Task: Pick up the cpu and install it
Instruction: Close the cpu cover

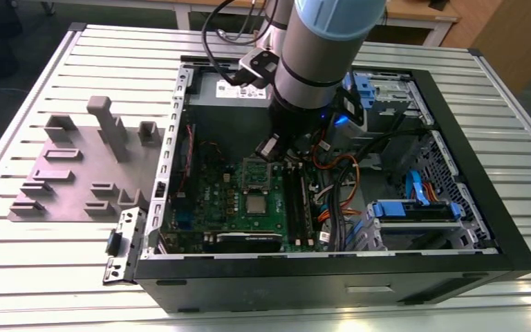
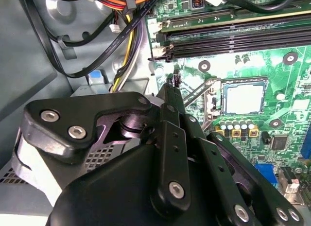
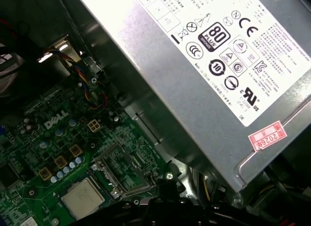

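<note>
An open computer case [image 1: 450, 149] lies on a slatted metal table [image 1: 53, 270], with the robot arm [image 1: 325, 55] reaching down into it from above. The cpu [image 1: 256, 204], a small silvery square, sits flat in its socket on the green motherboard [image 1: 219, 207]; in the second wrist view the cpu [image 2: 244, 98] is framed by the socket's dark border, and in the first wrist view the cpu [image 3: 82, 198] lies just beside the opened, hinged socket frame [image 3: 119, 173]. The gripper [image 1: 279, 153] hangs over the board near the socket, close to the cpu but apart from it, on the side towards the big grey power supply box [image 3: 209, 75] with its white label. In the second wrist view the gripper [image 2: 172, 87] shows its black fingers [image 2: 171, 97] drawn together to a narrow tip with nothing between them, the tip lying beside the raised socket frame [image 2: 209, 97] and short of the chip. Black memory slots [image 2: 233, 41] run past the socket, and bundled cables [image 2: 97, 36] cross the case floor. On the table, at the exterior view's left, rests a grey fixture plate [image 1: 86, 173] with upright blocks
</note>
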Tool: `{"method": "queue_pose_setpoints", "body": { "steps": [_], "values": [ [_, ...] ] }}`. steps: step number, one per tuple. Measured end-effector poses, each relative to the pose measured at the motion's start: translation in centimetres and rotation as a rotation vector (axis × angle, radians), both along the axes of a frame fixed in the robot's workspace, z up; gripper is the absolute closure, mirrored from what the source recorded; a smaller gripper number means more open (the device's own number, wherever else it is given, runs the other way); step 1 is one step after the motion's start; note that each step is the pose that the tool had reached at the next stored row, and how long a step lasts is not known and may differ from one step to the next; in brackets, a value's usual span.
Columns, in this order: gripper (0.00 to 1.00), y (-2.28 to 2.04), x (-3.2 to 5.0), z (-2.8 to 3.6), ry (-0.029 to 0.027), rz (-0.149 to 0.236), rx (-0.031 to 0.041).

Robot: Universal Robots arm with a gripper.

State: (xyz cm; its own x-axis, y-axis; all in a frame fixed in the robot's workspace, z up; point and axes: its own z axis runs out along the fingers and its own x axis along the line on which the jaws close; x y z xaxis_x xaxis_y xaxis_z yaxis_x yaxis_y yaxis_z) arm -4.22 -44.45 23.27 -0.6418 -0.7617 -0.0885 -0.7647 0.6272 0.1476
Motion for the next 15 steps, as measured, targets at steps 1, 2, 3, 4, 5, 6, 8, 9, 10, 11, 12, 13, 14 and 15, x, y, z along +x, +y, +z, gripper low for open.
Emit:
{"method": "queue_pose_setpoints", "body": {
  "steps": [1,2,3,4,5,6,8,9,10,11,12,13,14,15],
  "values": [
    [0.89,0.00,-0.01,0.05,0.0000,0.000,-0.0010],
    [0.89,0.00,-0.02,0.10,0.0000,0.000,-0.0018],
    [0.89,0.00,-0.03,0.15,0.0000,0.000,-0.0026],
    [0.89,0.00,-0.04,0.20,0.0000,0.000,-0.0034],
    [0.89,0.00,-0.04,0.23,-0.0001,0.000,-0.0043],
    [0.89,0.00,-0.06,0.25,-0.0001,0.000,-0.0056],
    [0.89,0.00,-0.08,0.32,0.0000,0.000,-0.0083],
    [0.89,0.00,-0.09,0.35,0.0000,0.000,-0.0092],
    [0.89,0.00,-0.10,0.39,0.0000,0.000,-0.0100],
    [0.89,0.00,-0.11,0.44,0.0000,0.000,-0.0109],
    [0.89,0.00,-0.11,0.48,0.0000,0.000,-0.0116],
    [0.89,-0.01,-0.12,0.53,0.0001,0.000,-0.0122],
    [0.89,-0.01,-0.13,0.58,0.0001,0.000,-0.0124],
    [0.89,0.00,-0.14,0.63,0.0000,0.000,-0.0124]
  ]
}}
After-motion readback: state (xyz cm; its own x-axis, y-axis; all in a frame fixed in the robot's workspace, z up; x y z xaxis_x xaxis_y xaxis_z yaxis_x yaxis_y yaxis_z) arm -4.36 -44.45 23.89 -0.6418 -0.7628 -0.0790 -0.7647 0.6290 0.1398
